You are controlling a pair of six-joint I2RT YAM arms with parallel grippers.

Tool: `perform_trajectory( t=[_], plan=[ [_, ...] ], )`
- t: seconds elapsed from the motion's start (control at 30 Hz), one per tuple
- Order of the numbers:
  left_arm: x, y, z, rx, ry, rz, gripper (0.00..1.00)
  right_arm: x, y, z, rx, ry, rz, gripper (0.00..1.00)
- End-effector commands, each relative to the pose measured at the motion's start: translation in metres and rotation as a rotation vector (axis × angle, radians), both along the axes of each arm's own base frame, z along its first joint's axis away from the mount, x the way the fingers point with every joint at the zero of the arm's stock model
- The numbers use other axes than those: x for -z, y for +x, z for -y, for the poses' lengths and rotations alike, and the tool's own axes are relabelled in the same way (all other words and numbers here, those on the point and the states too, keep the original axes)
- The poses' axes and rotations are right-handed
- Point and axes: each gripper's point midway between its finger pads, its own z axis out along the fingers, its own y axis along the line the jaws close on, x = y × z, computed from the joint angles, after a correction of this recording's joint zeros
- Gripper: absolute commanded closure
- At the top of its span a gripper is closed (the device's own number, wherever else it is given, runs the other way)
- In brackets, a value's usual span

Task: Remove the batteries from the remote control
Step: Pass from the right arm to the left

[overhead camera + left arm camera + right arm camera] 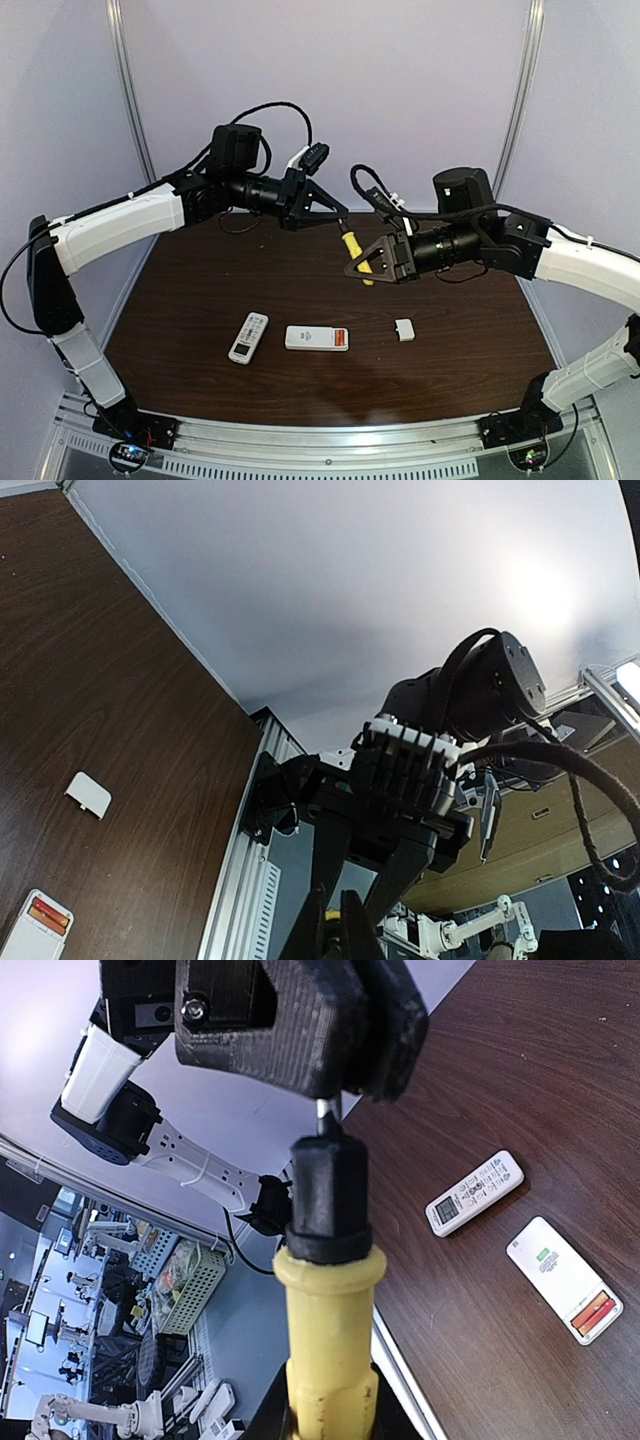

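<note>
Batteries were seen in the open remote; above it, the screwdriver was clamped by both the left gripper and right gripper.

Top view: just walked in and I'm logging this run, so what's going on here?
Both arms are raised over the table. The right gripper holds the yellow-handled screwdriver by its handle, and the left gripper seems closed on its metal tip. Below, the opened remote still has its batteries in, its cover lying beside it.

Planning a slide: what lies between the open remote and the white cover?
Only bare table between open remote and white cover, top external view.
</note>
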Motion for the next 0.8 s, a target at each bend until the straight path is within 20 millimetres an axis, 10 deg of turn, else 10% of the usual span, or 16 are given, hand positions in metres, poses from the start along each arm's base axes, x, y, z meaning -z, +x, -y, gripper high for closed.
perform_trajectory(
  t=[0.0,0.2,0.43,0.77],
  plan=[
    [-0.018,-0.003,-0.003,-0.011,-0.030,0.070,1.00,-0.013,0.009,0.003,0.061,-0.006,0.042,0.96],
    [-0.025,0.002,-0.007,-0.061,-0.044,0.085,1.00,-0.016,0.018,0.010,0.136,-0.015,0.053,0.45],
    [-0.034,0.017,-0.012,-0.155,-0.053,0.073,1.00,-0.022,0.030,0.025,0.247,-0.015,0.101,0.10],
    [-0.054,0.034,-0.025,-0.304,-0.069,0.017,1.00,-0.039,0.046,0.042,0.374,0.022,0.214,0.02]
  ],
)
